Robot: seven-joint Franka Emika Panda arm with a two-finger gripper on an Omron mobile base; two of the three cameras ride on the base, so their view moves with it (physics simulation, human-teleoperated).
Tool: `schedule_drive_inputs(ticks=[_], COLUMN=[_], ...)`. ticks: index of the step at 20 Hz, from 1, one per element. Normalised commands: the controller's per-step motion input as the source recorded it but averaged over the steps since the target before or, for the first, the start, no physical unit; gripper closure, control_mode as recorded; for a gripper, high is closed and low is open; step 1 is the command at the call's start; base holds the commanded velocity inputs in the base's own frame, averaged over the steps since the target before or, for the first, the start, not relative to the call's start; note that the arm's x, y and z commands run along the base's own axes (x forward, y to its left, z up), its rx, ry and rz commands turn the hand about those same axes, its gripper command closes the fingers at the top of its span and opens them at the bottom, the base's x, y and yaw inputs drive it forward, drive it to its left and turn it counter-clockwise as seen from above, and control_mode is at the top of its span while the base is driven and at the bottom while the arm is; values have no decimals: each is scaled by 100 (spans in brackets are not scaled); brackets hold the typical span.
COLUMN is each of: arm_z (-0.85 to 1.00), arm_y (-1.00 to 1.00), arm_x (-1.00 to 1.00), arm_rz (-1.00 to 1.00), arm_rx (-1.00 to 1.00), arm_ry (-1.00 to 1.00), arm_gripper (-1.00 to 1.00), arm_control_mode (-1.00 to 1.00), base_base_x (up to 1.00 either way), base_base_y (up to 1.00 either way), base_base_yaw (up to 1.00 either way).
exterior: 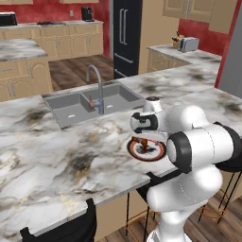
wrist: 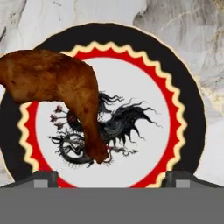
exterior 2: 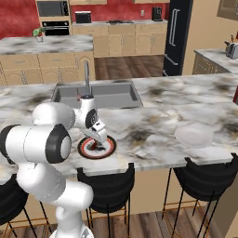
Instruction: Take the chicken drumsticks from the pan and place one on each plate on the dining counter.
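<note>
my own arm hides part of the patterned plate (exterior: 147,150) near the counter's (exterior: 56,156) front edge. my jaws (wrist: 112,177) stand wide, holding nothing; the hand view shows the drumstick (wrist: 61,89) on it, its thick end cut off.

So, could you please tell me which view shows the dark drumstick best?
The hand view: the drumstick lies large across the patterned plate. In both base views it's a small brown speck largely hidden by the arm.
</note>
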Motion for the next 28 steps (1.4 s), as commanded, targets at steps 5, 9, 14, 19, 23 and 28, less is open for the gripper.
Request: schedule_drive_inputs(ticks=[5, 9, 14, 19, 23, 28], arm_z=[43, 35, 34, 36, 21, 11], arm_y=[0, 0, 0, 0, 0, 0], arm_x=[-64, -77, -77, -71, -55, -50], arm_rz=[20, 28, 25, 18, 4, 3], arm_rx=[1, 0, 0, 3, 4, 1], arm_ry=[0, 0, 2, 1, 0, 0], arm_gripper=[-100, -100, -100, -100, -100, -100], arm_control_mode=[-100, -100, -100, -100, -100, -100], base_base_x=[0, 0, 0, 0, 0, 0], base_base_y=[0, 0, 0, 0, 0, 0], base_base_yaw=[0, 0, 0, 0, 0, 0])
